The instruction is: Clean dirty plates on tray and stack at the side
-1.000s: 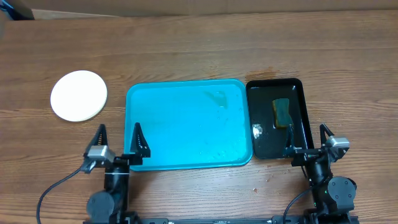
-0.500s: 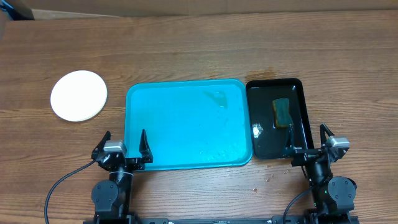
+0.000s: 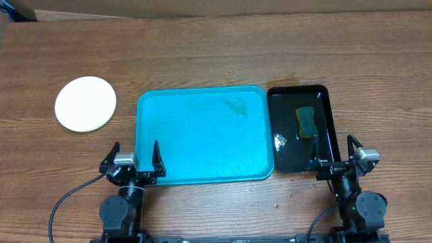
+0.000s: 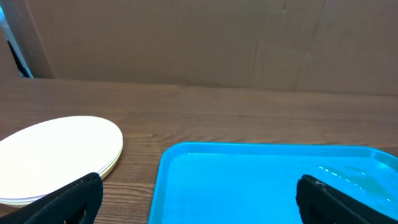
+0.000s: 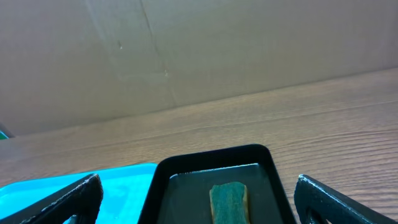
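Note:
The plates [image 3: 85,103] lie stacked on the table left of the tray; they also show in the left wrist view [image 4: 56,155], white on top with a pale yellow-green rim beneath. The turquoise tray [image 3: 202,135] holds no plates, only wet streaks; it also shows in the left wrist view [image 4: 267,183] and the right wrist view [image 5: 62,183]. My left gripper [image 3: 133,162] is open and empty at the tray's near left corner. My right gripper [image 3: 335,155] is open and empty at the black tray's near end.
A narrow black tray [image 3: 324,101] right of the turquoise tray holds water and a green-and-yellow sponge [image 3: 306,122], also in the right wrist view [image 5: 229,200]. Cardboard panels stand along the table's far edge [image 4: 186,43].
The left gripper moved right and down toward the tray's near left corner a second ago and has held still since. The right arm has not moved.

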